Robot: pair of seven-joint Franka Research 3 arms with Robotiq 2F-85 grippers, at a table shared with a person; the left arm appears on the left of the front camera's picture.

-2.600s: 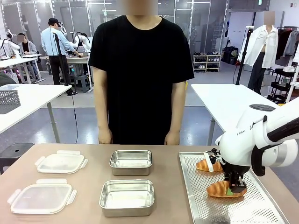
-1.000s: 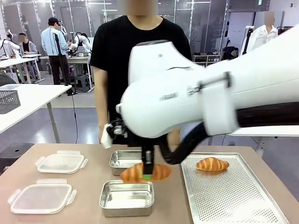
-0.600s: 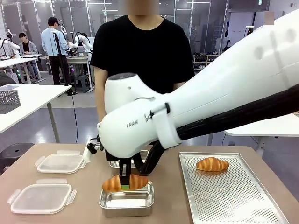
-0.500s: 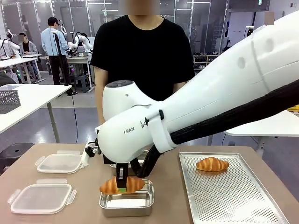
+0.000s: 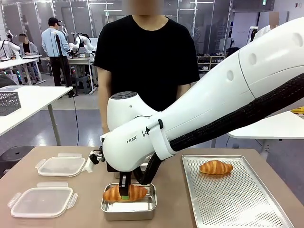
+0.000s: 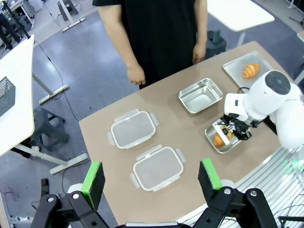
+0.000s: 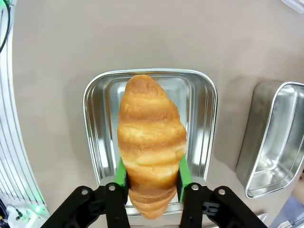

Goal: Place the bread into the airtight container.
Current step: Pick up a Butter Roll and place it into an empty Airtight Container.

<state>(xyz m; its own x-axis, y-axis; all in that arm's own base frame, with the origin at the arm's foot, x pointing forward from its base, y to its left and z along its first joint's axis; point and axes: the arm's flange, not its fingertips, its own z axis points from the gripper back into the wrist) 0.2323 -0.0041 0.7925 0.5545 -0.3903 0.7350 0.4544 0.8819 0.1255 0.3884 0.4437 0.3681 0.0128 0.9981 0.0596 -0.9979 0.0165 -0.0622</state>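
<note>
Now my right hand (image 5: 124,195) has lowered the croissant (image 5: 137,192) into the near steel container (image 5: 128,209) on the worktop (image 5: 172,211), pads (image 7: 184,173) still pressed to its sides; release should follow.

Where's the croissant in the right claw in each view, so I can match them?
Front view: croissant low centre, over the near steel container.
Left wrist view: croissant right of centre, over that container.
Right wrist view: croissant centre, between green pads.
Shared landmark: the near steel container.
</note>
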